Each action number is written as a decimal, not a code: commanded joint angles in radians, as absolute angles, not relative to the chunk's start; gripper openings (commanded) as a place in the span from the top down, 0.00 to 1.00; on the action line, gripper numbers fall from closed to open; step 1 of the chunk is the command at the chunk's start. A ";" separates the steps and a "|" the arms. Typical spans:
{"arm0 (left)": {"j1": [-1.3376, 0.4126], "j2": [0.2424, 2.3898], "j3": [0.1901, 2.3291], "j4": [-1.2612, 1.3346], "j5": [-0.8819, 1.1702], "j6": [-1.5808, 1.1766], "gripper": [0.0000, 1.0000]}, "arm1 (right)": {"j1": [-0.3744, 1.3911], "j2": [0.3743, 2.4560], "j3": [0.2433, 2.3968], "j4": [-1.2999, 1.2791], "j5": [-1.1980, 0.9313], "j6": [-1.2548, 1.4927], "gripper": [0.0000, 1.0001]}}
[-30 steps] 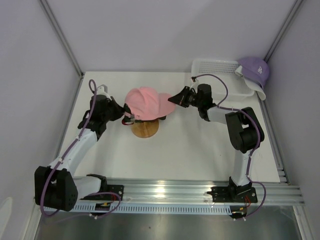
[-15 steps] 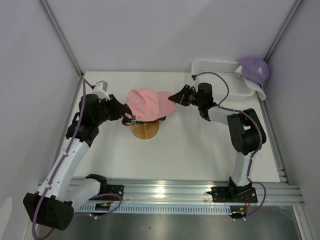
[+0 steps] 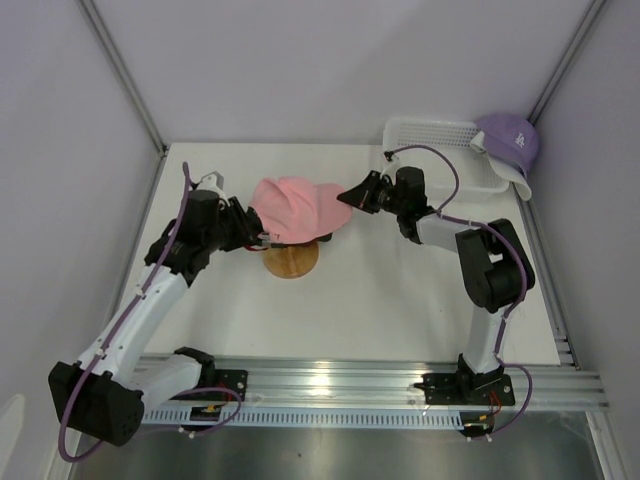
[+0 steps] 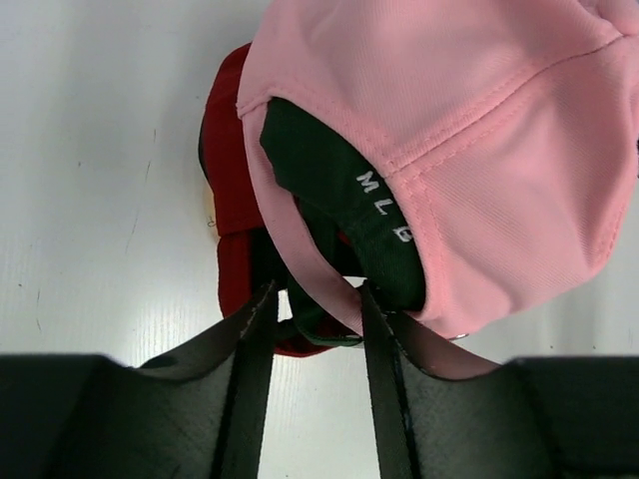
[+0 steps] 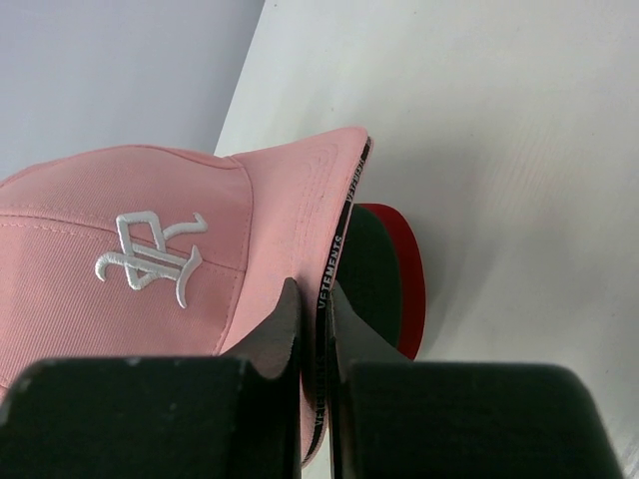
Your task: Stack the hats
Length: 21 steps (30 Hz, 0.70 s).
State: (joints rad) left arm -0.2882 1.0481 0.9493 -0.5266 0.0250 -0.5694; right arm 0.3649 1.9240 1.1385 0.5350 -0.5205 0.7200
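Right pincer is clamping the pink hat by its brim, left pincer standing part-open astride its strap, near the middle of the tabletop; best be squaring it over the red hat before releasing.

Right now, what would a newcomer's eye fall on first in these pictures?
At centre, the pink cap crowns the stack on a wooden stand. The right gripper pinches its brim, while the left gripper stands open at its back strap. A lavender cap sits far right, at the white basket's end.
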 commanded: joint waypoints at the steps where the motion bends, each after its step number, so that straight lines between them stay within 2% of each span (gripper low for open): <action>1: -0.295 1.065 0.969 -0.566 -0.048 -0.603 0.57 | 0.368 1.905 1.117 0.495 -0.402 0.598 1.00; 6: -0.299 1.100 0.977 -0.571 -0.103 -0.624 0.41 | 0.380 1.901 1.115 0.494 -0.402 0.597 1.00; 9: -0.299 1.111 0.960 -0.539 -0.097 -0.656 0.41 | 0.390 1.904 1.117 0.492 -0.402 0.598 1.00; 12: -0.299 1.100 0.933 -0.483 -0.064 -0.686 0.60 | 0.403 1.907 1.114 0.492 -0.399 0.603 1.00; 13: -0.301 1.100 0.931 -0.477 -0.067 -0.689 0.81 | 0.410 1.905 1.111 0.489 -0.394 0.606 1.00; 15: -0.311 1.111 0.928 -0.486 -0.089 -0.695 0.99 | 0.416 1.904 1.103 0.492 -0.387 0.612 1.00; 21: -0.321 1.121 0.847 -0.501 -0.147 -0.670 0.99 | 0.417 1.920 1.100 0.471 -0.342 0.630 1.00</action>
State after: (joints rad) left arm -0.3153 1.0943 0.9161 -0.4446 -0.0814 -0.6815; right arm 0.4004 1.9102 1.1126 0.5526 -0.4473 0.7254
